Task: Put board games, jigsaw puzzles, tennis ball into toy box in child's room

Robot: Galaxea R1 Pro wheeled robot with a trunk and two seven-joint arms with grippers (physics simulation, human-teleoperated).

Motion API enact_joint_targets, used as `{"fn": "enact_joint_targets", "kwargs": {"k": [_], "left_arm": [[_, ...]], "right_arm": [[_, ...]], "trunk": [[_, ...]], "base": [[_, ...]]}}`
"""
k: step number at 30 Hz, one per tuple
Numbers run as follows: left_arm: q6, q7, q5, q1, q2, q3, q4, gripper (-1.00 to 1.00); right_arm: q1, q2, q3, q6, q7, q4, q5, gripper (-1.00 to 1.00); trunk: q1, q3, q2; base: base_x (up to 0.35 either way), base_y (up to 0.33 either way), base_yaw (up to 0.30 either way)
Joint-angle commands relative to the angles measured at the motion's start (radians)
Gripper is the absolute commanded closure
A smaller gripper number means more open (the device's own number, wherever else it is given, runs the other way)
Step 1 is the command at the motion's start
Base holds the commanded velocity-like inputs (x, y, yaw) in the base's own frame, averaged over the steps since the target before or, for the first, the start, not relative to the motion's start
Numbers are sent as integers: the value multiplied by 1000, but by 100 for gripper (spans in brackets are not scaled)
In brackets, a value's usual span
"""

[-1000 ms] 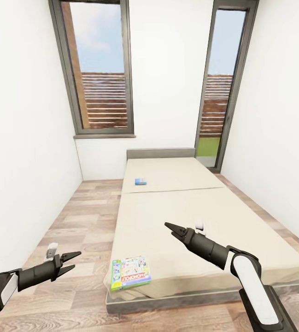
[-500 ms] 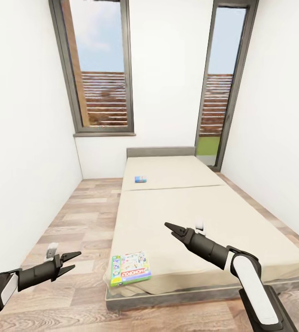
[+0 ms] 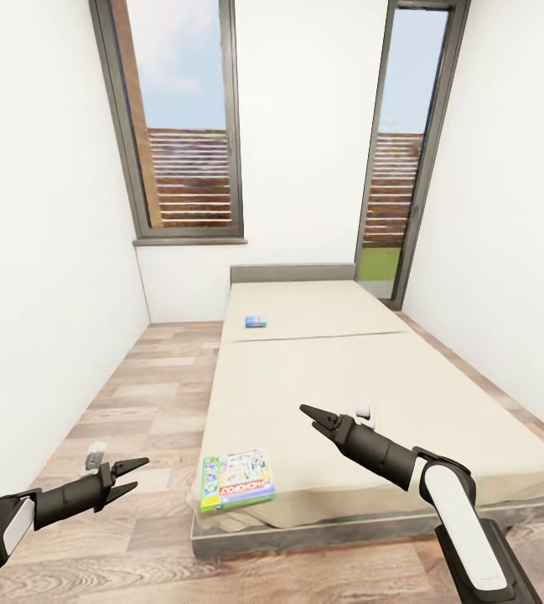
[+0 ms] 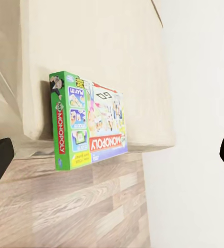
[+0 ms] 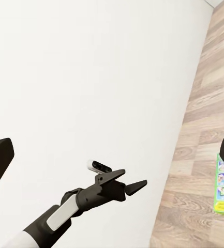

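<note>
Cam barely moved; Monopoly box [image 3: 237, 480] & prob. blue game [image 3: 256, 321] on bed [image 3: 372, 377].

left gripper [image 3: 131, 474] – jaws apart | right gripper [image 3: 315, 416] – jaws apart, raised

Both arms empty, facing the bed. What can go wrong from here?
1. The Monopoly box sits at the bed's near corner, over a sagging mattress edge; a nudge from the open left gripper might tip it onto the floor.
2. It lies flat, so getting fingers under it may be awkward.
3. The small blue box lies far up near the headboard, likely out of reach from this stance.
</note>
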Motion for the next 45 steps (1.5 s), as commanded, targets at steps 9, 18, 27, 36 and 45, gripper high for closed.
{"fn": "enact_joint_targets", "kwargs": {"k": [9,18,27,36,45], "left_arm": [[5,-2,1,-1,-1,2,0,-100],[4,-3,2,-1,-2,2,0,-100],[4,-4,2,-1,-3,2,0,-100],[6,-5,2,-1,-3,2,0,-100],[6,-6,2,-1,-4,2,0,-100]], "right_arm": [[-1,-1,-12,3,7,0,4,-100],[-1,-2,-19,4,6,1,4,-100],[-1,-2,-25,6,7,1,3,-100],[-1,-2,-37,9,7,2,3,-100],[-1,-1,-38,10,7,2,4,-100]], "trunk": [[34,-29,-64],[69,-57,-127],[103,-86,-190],[138,-114,-253],[165,-136,-302]], "base": [[0,0,0],[0,0,0],[0,0,0],[0,0,0],[0,0,0]]}}
